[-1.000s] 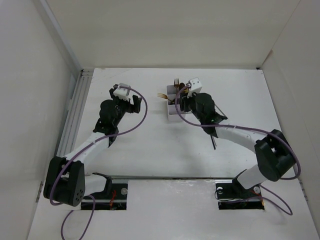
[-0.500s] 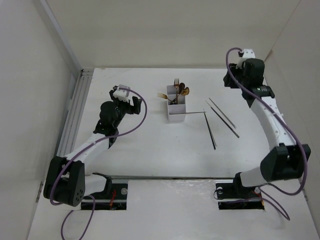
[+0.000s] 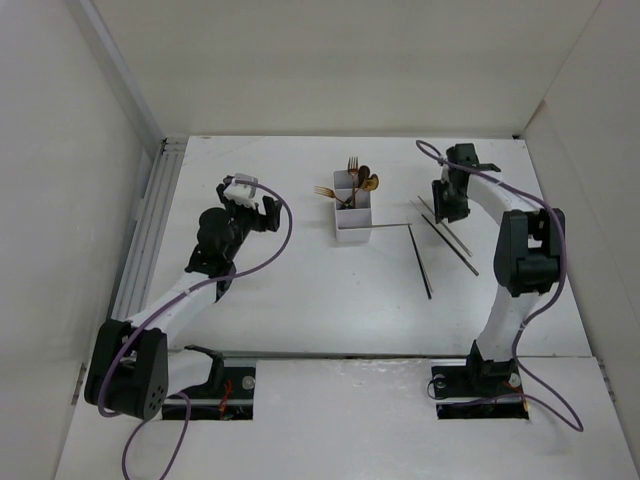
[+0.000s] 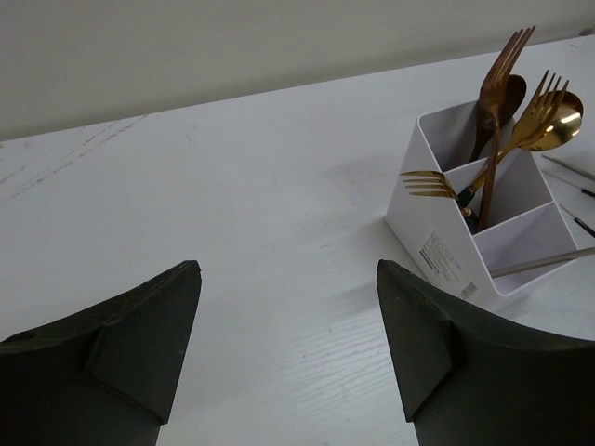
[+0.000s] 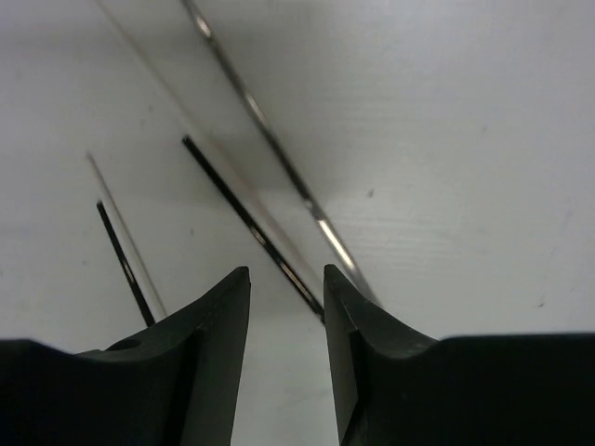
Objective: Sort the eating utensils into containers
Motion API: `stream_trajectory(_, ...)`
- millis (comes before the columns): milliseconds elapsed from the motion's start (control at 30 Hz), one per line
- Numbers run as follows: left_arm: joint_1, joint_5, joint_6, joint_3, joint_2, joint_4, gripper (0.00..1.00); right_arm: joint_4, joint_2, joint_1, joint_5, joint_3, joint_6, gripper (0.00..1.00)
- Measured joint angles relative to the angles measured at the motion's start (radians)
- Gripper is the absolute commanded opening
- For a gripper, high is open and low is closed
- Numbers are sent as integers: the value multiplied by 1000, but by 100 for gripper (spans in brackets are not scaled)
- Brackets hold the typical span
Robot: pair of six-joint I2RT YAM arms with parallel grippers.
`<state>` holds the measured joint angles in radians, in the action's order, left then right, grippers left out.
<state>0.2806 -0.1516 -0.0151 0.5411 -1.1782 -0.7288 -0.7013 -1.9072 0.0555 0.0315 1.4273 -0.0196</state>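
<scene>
Table (image 3: 300, 300): white and flat, with white walls around it; it fills most of the top view.
Right arm (image 3: 525, 260): it goes up the right side of the top view and bends over to the upper right.
Left arm (image 3: 190, 280): it goes from the lower left up toward the middle left of the top view.
Left gripper (image 4: 288, 279): its two fingers are far apart with nothing between them. It hangs over bare table, well apart from the box.
Right gripper (image 5: 285, 279): only a small gap between its fingers. It is low over the chopsticks – a dark one runs right up to the gap – but it grips nothing.
White box (image 3: 351, 215): upper middle of the top view, three compartments in a row.
Chopsticks on the table (image 3: 450, 235): thin sticks lying side by side just right of the box, under the right gripper; one more dark stick (image 3: 420, 260) lies a bit lower.
Silvery chopstick (image 4: 539, 263): one end is in the compartment nearest the arms (the bottom one in the top view) and the rest sticks out over the wall.
Forks and spoons (image 3: 355, 180): gold heads, standing tilted in the other two compartments; one fork (image 4: 428, 183) leans out over the box's left wall.
</scene>
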Motion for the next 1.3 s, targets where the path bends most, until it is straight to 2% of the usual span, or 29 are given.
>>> stream_trajectory(100,0,7,2,-8,9,-2,74,6,-45,0,24,65,45,41)
stream_trajectory(767,0,39,0,-10,10,-2,75,2,-178,-7,60,143,163,38)
stream_trajectory(800,0,41,-1,-10,10,-1,75,2,-179,-8,59,144,163,35)
stream_trajectory(900,0,47,-2,-10,10,-2,75,0,-184,-10,55,151,174,18)
stream_trajectory(967,0,51,-2,-10,10,-2,75,0,-188,-13,51,155,180,0)
stream_trajectory(1300,0,55,-2,-10,10,-2,75,56,-171,-37,51,127,177,0)
